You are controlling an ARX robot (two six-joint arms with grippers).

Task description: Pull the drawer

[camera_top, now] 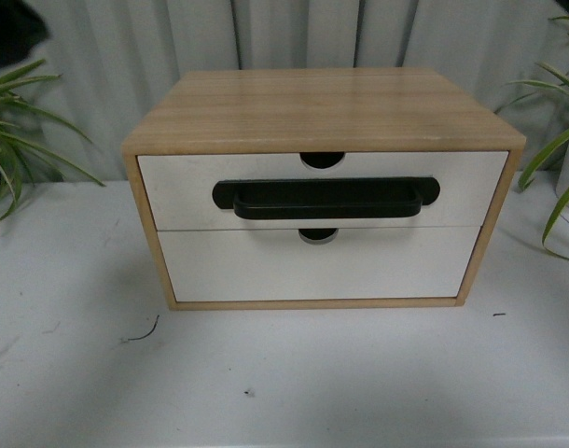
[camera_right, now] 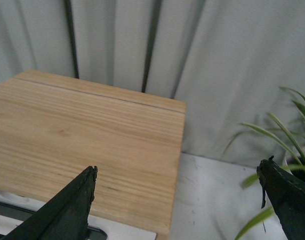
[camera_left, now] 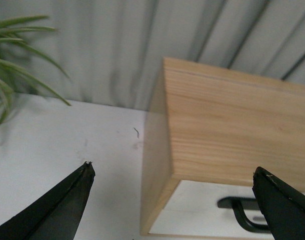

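Small wooden cabinet (camera_top: 322,107) stands in the middle of a white table (camera_top: 266,383), grey curtain (camera_top: 126,56) behind, leafy plants on both flanks. The drawer (camera_top: 182,191) sits in the upper slot, white front flush with the cabinet's frame, so fully closed as far as the front view shows. A long black bar handle (camera_top: 326,199) runs across the middle of the front, below a half-round notch (camera_top: 322,160) in the top edge. The lower front (camera_top: 312,266) has its own notch but no handle. Only bits of both arms show in the front view, at the top corners. Left gripper (camera_left: 173,170) hovers above the cabinet's left top corner, fingers spread wide, nothing between them; one end of the handle is visible below it. Right gripper (camera_right: 178,167) hangs over the right side of the top, fingers likewise wide apart and empty. Both are well clear of the handle. Judgement on handling: the front looks like stiff painted board, the handle rigid and standing off the face with a gap behind it, enough for a finger to hook or pinch. The drawer is probably light, contents unknown. Best hold is the middle of the bar, so the drawer runs out straight rather than skewing in its slot. The bar looks smooth and may slip under a loose pinch. The cabinet is small and the table smooth, so a pull could drag the whole box forward; a slow, level pull seems wise.
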